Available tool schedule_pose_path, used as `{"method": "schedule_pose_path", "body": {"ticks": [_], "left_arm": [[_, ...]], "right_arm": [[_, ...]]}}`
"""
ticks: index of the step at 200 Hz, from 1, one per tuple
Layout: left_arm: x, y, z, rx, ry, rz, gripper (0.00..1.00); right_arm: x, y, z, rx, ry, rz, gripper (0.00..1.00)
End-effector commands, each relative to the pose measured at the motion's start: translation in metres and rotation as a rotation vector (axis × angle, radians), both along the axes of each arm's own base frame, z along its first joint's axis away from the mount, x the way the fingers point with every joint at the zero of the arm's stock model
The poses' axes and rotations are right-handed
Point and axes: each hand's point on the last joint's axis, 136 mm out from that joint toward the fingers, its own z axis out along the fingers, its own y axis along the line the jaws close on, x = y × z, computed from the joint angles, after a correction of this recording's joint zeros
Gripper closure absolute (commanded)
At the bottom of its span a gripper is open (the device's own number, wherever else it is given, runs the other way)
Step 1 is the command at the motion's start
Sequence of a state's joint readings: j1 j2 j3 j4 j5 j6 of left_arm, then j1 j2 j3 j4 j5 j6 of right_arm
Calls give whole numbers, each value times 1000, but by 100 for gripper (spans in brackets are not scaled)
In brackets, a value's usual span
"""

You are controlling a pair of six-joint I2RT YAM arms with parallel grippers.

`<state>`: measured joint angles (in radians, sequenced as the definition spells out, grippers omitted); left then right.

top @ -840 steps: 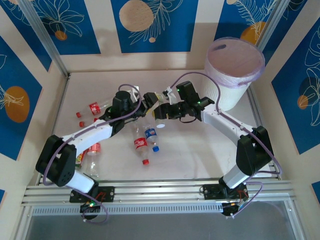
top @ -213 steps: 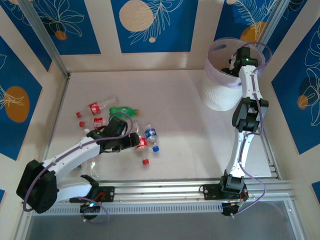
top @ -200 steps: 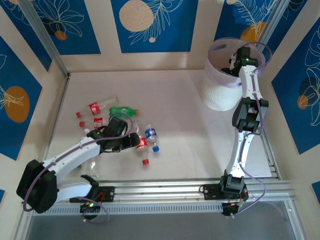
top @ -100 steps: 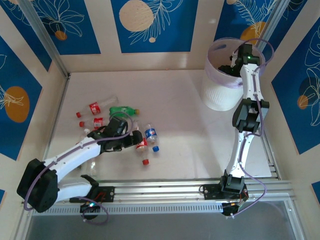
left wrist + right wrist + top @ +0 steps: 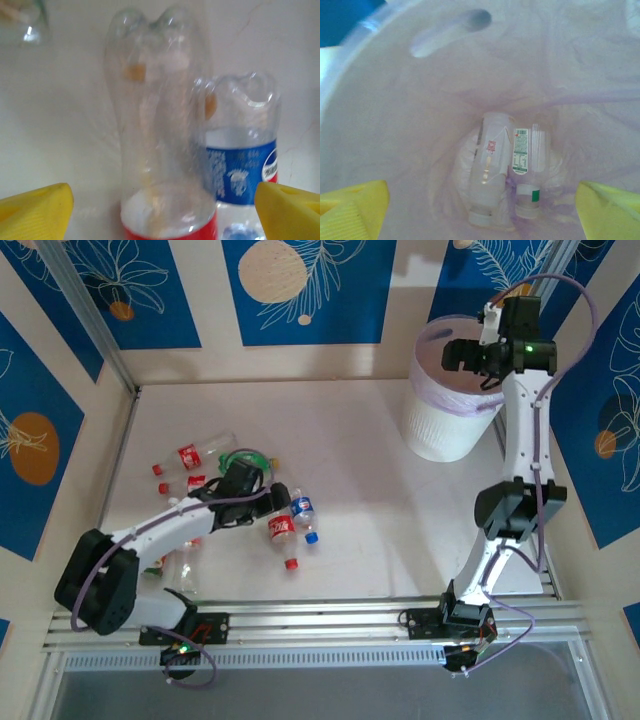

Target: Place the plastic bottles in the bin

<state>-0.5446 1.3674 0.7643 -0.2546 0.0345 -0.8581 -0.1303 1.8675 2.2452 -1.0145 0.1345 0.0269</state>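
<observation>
No word or number can be read outright. On the blue-labelled bottle [image 5: 243, 150], blurred white lettering and a round emblem are seen on the blue band. On two bottles [image 5: 487, 165] lying in the bin [image 5: 395, 125], white labels with green and red print are shown, too small to be deciphered.
</observation>
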Motion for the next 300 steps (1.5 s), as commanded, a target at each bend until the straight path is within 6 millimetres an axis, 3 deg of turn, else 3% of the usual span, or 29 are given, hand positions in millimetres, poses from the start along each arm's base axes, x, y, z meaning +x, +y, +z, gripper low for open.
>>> {"method": "schedule_pose_path", "body": {"ticks": [1, 27, 75, 110, 146, 177, 237, 270, 300], "left_arm": [[26, -1, 9, 11, -62, 33, 9], [38, -1, 3, 34, -81, 53, 13], [48, 5, -9, 51, -94, 111, 23], [50, 2, -22, 46, -73, 117, 25], [47, 2, -35, 52, -45, 114, 24], [45, 2, -42, 49, -36, 121, 25], [38, 4, -52, 46, -15, 118, 40], [39, 3, -40, 33, -38, 119, 46], [41, 2, -17, 16, -74, 109, 47]], "right_arm": [[-20, 12, 12, 15, -33, 22, 5], [-51, 30, 22, 91, -90, 45, 5], [-111, 67, 11, 216, -116, 106, 5], [-143, 92, -7, 274, -71, 174, 5], [-168, 119, -8, 371, -69, 265, 5], [-185, 133, -14, 416, -50, 320, 5], [-196, 139, -23, 435, -31, 346, 5], [-196, 142, -24, 443, -22, 364, 5], [-200, 148, -25, 475, -4, 396, 6]]}}
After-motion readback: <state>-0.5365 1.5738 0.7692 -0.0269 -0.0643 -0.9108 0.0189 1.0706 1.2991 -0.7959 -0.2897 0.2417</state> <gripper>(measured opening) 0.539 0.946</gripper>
